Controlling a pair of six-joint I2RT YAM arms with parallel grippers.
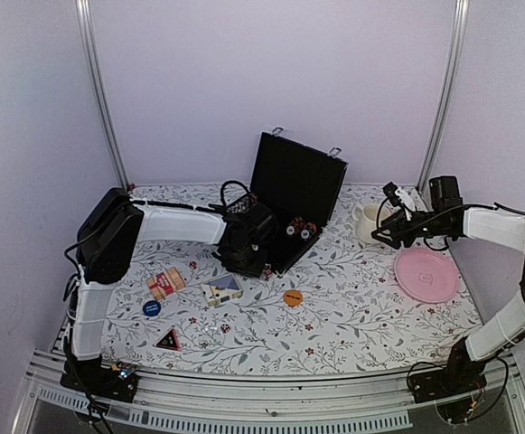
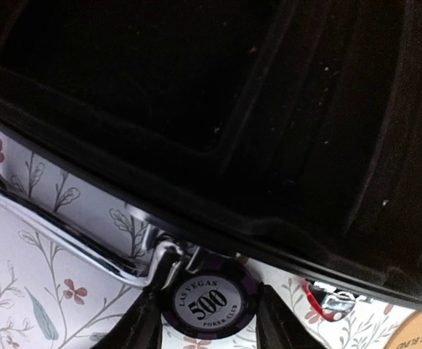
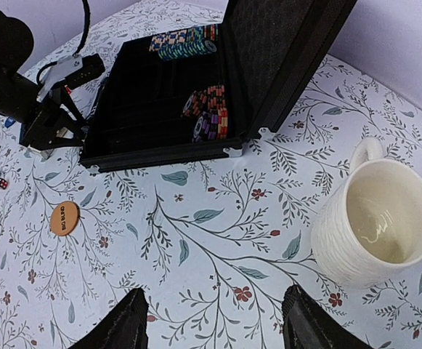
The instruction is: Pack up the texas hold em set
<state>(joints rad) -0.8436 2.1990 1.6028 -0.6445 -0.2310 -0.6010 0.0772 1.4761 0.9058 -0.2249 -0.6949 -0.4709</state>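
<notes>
Your case (image 1: 298, 176) sits open at centre of the top view, lid standing up toward the back wall, w/ rows of chips (image 3: 209, 110) in the right part of its tray and more at the far end. At its front edge, lower left of the case, the left gripper (image 1: 246, 256) is closed on a purple chip (image 2: 209, 299) marked 500. In the left wrist view both fingers (image 2: 141, 326) press its rim, just below the silver handle (image 2: 51, 218) and beside a latch (image 2: 328, 302). Loose on the table (image 1: 352, 316), left of centre: a red card deck (image 1: 165, 283), a 2nd deck (image 1: 221, 290), an orange button (image 1: 292, 297), a blue button (image 1: 152, 307) and the triangle token (image 1: 167, 340) nearest the bottom edge. A red die (image 3: 2, 183) lies near the left edge of the right wrist view. At right of the top view the right gripper (image 3: 214, 336) hangs over bare cloth, fingers spread wide, nothing between them. A cream mug (image 3: 378, 225) stands upright just to its left, and a pink plate (image 1: 426, 274) lies below the mug in the top view, apart from it.
</notes>
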